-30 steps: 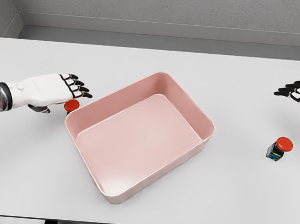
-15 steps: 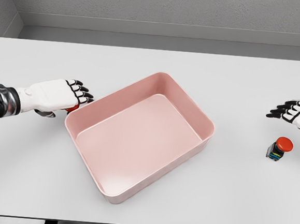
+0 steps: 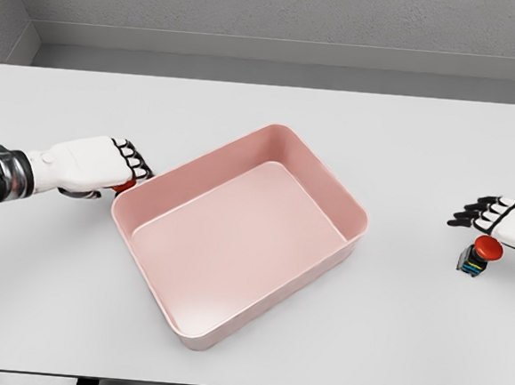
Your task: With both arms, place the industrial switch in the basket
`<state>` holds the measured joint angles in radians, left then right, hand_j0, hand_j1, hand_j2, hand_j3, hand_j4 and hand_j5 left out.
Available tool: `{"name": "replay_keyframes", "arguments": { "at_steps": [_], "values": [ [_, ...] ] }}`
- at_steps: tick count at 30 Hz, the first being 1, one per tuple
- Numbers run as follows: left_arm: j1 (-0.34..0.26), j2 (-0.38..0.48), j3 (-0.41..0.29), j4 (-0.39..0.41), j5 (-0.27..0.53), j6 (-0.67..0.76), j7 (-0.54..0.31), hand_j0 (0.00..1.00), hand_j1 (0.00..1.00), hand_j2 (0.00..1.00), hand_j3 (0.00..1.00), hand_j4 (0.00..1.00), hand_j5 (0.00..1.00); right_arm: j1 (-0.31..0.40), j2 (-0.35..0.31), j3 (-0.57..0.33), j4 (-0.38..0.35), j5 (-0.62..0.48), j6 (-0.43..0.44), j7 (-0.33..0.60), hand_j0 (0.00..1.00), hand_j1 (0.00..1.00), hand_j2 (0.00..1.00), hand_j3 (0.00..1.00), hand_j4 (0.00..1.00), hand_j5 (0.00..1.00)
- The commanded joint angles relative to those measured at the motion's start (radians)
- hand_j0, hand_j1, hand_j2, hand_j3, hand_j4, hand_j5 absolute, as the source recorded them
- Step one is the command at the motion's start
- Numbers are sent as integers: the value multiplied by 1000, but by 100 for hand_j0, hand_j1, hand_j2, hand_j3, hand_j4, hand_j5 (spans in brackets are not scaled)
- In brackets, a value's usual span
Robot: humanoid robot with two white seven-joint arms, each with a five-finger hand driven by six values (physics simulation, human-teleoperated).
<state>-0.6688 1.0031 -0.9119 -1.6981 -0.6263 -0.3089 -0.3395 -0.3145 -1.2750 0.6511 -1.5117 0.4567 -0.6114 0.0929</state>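
Note:
A pink rectangular basket [image 3: 358,241] sits turned at an angle in the middle of the white table. My left hand [image 3: 117,169] lies at the basket's left corner, fingers curled down over an industrial switch [image 3: 127,185] of which only a sliver of red button shows. A second industrial switch [image 3: 479,254], with a red button on a dark body, stands upright at the right. My right hand [image 3: 481,214] hovers just behind and over it, fingers spread, holding nothing.
The white table [image 3: 264,113] stretches wide behind the basket, up to a grey wall. Its front edge runs along the bottom of the view, close to the basket's near corner.
My left hand sank onto the left switch and its fingers curled over it. My right hand came down and toward me, from well behind the right switch to just over it.

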Motion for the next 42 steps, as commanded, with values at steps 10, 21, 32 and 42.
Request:
{"name": "replay_keyframes", "arguments": {
  "at_steps": [10,21,32,42],
  "values": [
    [0,0,-1,0,2,-1,0,71,71,71,71,71,71,2,6,-4,-10,-6,0,16,100,100,100,100,100,100],
    [0,3,-1,0,2,-1,0,63,63,63,63,63,63,14,28,1,-22,-6,0,16,100,100,100,100,100,100],
    [0,6,-1,0,2,-3,0,54,54,54,54,54,54,14,48,-22,-19,37,0,16,100,100,100,100,100,100],
    [-2,6,-8,1,2,-6,0,45,45,45,45,45,45,14,57,-28,-16,91,0,16,88,88,88,88,88,88]
  ]
}}
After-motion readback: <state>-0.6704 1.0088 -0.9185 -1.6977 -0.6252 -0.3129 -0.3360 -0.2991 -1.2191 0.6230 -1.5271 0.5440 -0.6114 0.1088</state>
